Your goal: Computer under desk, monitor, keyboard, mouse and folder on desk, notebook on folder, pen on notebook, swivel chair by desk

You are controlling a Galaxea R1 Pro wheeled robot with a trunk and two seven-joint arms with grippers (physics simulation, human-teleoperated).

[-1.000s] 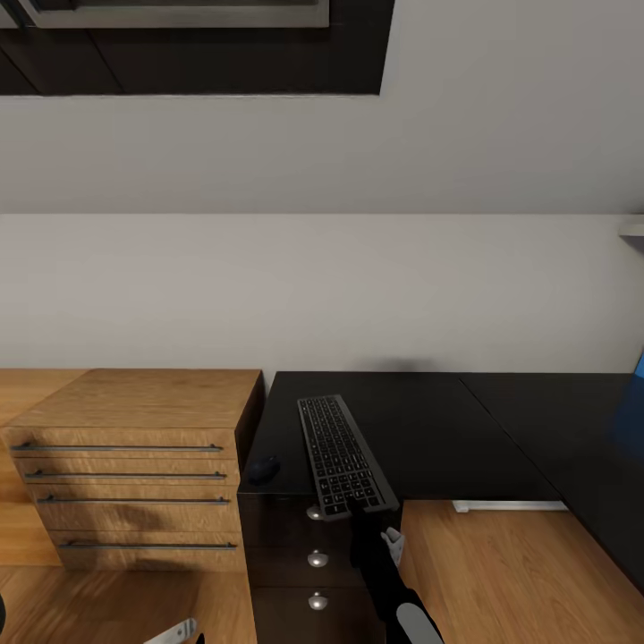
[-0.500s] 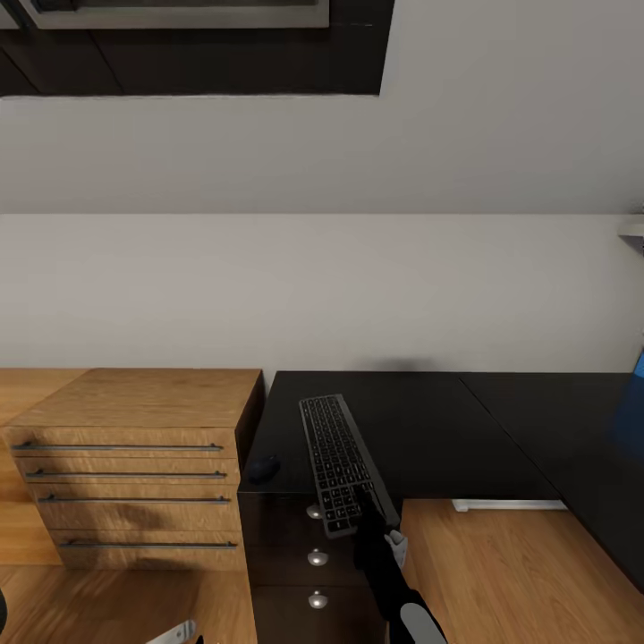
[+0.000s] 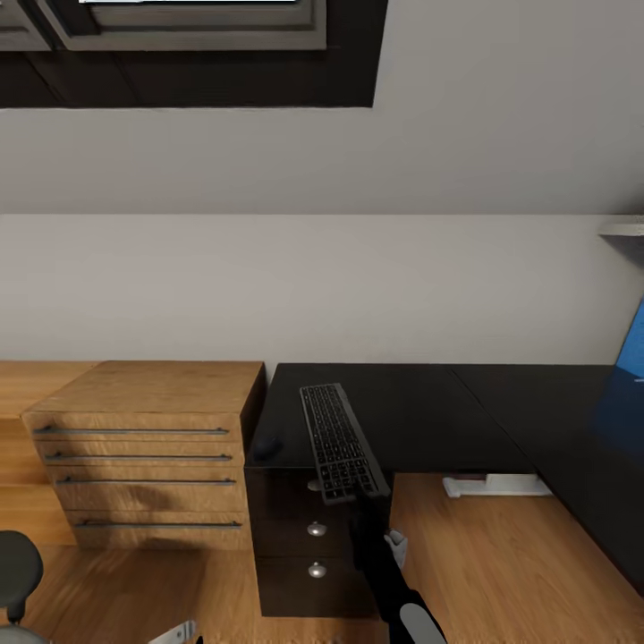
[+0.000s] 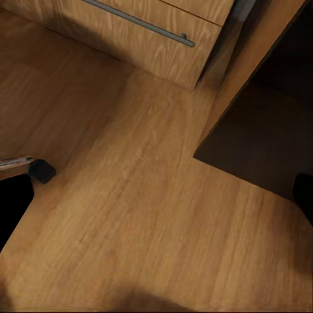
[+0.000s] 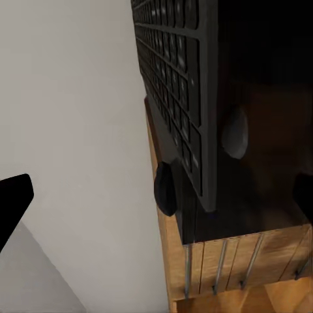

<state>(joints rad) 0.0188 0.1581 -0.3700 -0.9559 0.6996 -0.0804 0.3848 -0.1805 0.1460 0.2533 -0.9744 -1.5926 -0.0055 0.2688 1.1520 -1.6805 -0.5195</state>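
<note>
The desk [image 3: 429,420] (glossy black) carries the keyboard [image 3: 340,443] and mouse [image 3: 266,447].

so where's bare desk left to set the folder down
Bare black desk runs from the keyboard to the blue panel. The corner by the wooden drawers is crowded: the mouse and keyboard lie there.

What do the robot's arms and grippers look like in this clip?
In the head view the right arm is a slim matte black limb with a light grey band near the bottom edge and a small pale grey part at its side. The left gripper's fingertips are black. No cables or markings are visible.
</note>
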